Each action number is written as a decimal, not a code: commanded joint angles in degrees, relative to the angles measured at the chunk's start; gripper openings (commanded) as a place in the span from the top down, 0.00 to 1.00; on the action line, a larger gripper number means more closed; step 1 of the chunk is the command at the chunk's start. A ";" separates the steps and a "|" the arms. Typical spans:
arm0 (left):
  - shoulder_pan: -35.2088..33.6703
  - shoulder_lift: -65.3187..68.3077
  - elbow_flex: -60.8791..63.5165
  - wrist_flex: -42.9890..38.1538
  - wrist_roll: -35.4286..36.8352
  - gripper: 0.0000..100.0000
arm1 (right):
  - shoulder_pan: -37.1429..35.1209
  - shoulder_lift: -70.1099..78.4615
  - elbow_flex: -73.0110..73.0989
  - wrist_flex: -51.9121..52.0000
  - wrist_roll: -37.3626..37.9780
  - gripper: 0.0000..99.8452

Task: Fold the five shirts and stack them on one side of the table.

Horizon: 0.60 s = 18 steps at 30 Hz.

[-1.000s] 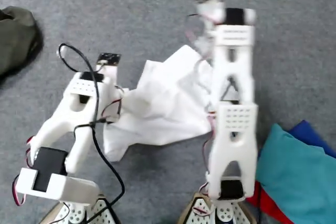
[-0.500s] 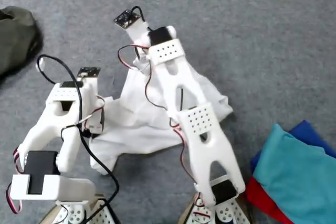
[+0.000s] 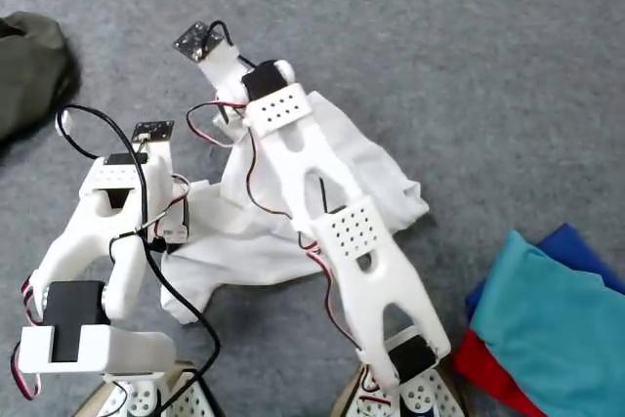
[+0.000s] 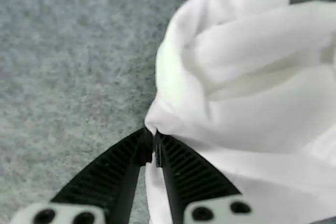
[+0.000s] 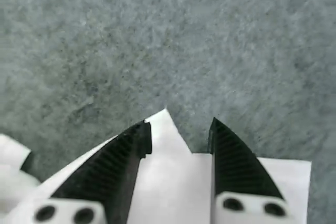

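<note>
And there it goes: we see the right arm [image 3: 322, 192] swing in one second from pointing straight up the counter [image 3: 508, 75] to slanting hard across toward the left, while the white shirt [image 3: 381, 178] stays roughly where it was, spread across the middle. The right end effector [image 5: 179, 123] now stands with its jaws parted, a corner of white cloth lying between them over the grey surface, so we judge that corner is about to be gripped. The left end effector [image 4: 154, 135] is clamped tight on a fold at the shirt's edge, anchoring that side. To us this looks like a fold being set up, still rumpled, not flat. The teal shirt [image 3: 547, 310] sits piled with others at the near right, and a dark green shirt [image 3: 29, 65] waits at the far left.
</note>
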 commanded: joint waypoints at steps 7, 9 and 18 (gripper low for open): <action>-2.46 -1.36 0.00 -2.90 0.62 0.98 | 1.10 4.09 -2.68 -1.32 0.53 0.81; -2.46 -1.36 0.09 -3.16 0.62 0.98 | 0.84 4.53 -3.30 -0.62 1.05 0.81; -2.37 -1.45 0.44 -3.25 0.62 0.98 | 0.57 4.79 -3.38 -0.70 0.53 0.99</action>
